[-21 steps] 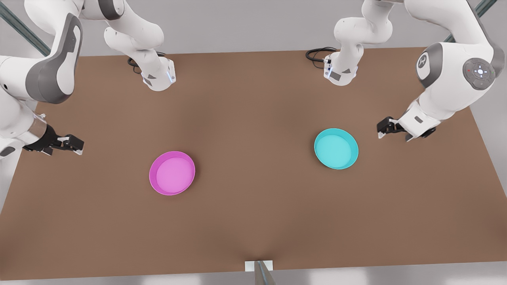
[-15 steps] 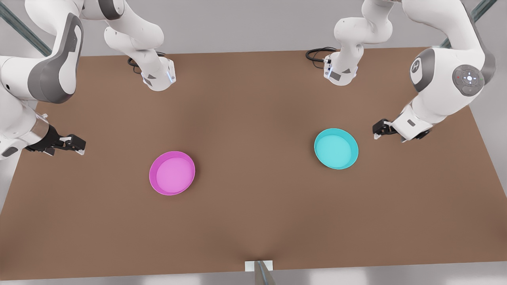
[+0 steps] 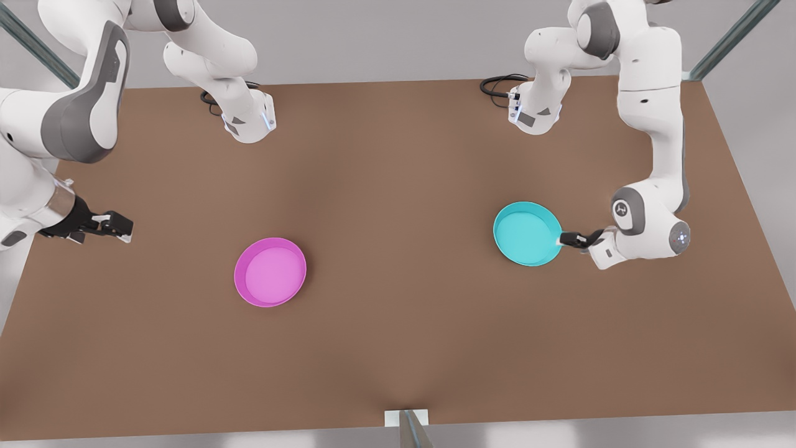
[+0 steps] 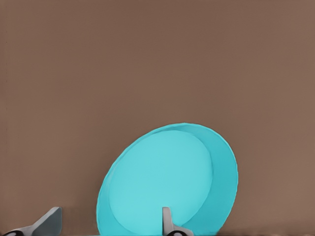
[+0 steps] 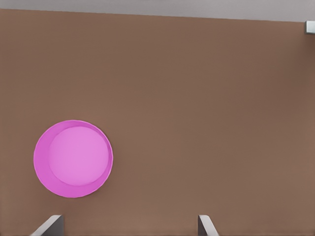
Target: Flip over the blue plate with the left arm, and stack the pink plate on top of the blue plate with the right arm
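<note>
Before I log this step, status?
Left gripper open at blue plate's rim. Right gripper open, waiting, apart from pink plate. Nothing between.

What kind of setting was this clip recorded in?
Most likely a simulated tabletop test bench, not a home or workshop: a bare brown table, two white arms mounted at its far edge, and just a blue plate and a pink plate on it.

white jointed arms with grey joint covers, black cables at the bases, small black hands.
</note>
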Tool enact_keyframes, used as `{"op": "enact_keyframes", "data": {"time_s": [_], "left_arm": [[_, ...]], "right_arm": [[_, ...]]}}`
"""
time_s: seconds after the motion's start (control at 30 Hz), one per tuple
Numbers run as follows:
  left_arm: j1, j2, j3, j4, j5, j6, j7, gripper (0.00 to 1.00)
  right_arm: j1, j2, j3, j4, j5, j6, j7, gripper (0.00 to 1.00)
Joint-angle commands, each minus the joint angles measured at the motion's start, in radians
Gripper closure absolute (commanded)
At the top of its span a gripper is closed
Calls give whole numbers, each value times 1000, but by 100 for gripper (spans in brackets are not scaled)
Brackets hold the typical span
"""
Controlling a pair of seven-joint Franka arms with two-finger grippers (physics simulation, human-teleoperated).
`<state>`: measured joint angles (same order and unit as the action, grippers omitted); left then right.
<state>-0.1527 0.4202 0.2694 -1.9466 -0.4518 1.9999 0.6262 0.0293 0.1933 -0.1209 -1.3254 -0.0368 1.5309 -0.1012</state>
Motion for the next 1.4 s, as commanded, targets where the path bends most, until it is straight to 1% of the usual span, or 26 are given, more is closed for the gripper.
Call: {"op": "enact_keyframes", "data": {"time_s": [0.0,0.17,0.2,0.23,0.3,0.33,0.4,0.6,0.63,0.67,0.7,0.8,0.83,1.0,1.03,1.13,1.17,1.23,1.33,1.37], "left_arm": [[-2,0,2,-8,-116,16,4,1],[10,22,2,-91,-126,142,81,1],[10,43,2,-97,-163,151,115,1],[10,42,2,-126,-192,169,148,1],[10,-14,-2,-233,-194,263,150,1],[10,-8,-2,-244,-194,266,179,1],[10,46,-2,-244,-220,312,248,2],[1,35,-10,-245,-234,295,285,2],[1,35,-12,-244,-234,295,285,4],[1,35,-12,-244,-235,296,285,11],[-1,35,-10,-239,-235,297,285,28],[1,39,-9,-236,-237,297,287,48],[1,40,-9,-236,-237,297,287,51],[-1,43,-9,-236,-237,297,287,57],[1,42,-9,-236,-237,293,285,59],[-1,39,-9,-236,-237,287,285,60],[-1,37,-9,-236,-239,287,285,62],[-1,38,-9,-239,-239,284,285,64],[-1,39,-9,-244,-239,281,285,64],[-1,39,-9,-242,-239,280,285,66]], "right_arm": [[3,0,0,2,0,0,0,0],[0,1,0,3,-2,8,0,0],[0,0,0,3,-2,8,0,0],[-2,0,-3,3,-2,8,0,0],[-8,0,-5,3,-2,8,-2,0],[-8,0,-5,3,-2,8,0,0],[-6,1,-3,3,-2,9,0,0],[-6,15,0,17,-2,9,2,0],[-5,15,0,20,-2,9,0,0],[-6,15,0,20,0,9,0,0],[-8,15,-2,20,-2,9,0,0],[-8,15,-3,17,-3,8,0,0],[-3,14,-5,17,-6,6,3,0],[0,35,1,11,0,2,2,0],[-3,37,1,9,29,3,2,0],[-18,37,-8,8,55,-5,0,0],[-29,37,-6,8,63,-5,-2,0],[-66,35,-8,11,129,-3,-8,0],[-63,37,-5,11,127,2,-6,0],[-58,35,-5,11,126,2,-6,0]]}}
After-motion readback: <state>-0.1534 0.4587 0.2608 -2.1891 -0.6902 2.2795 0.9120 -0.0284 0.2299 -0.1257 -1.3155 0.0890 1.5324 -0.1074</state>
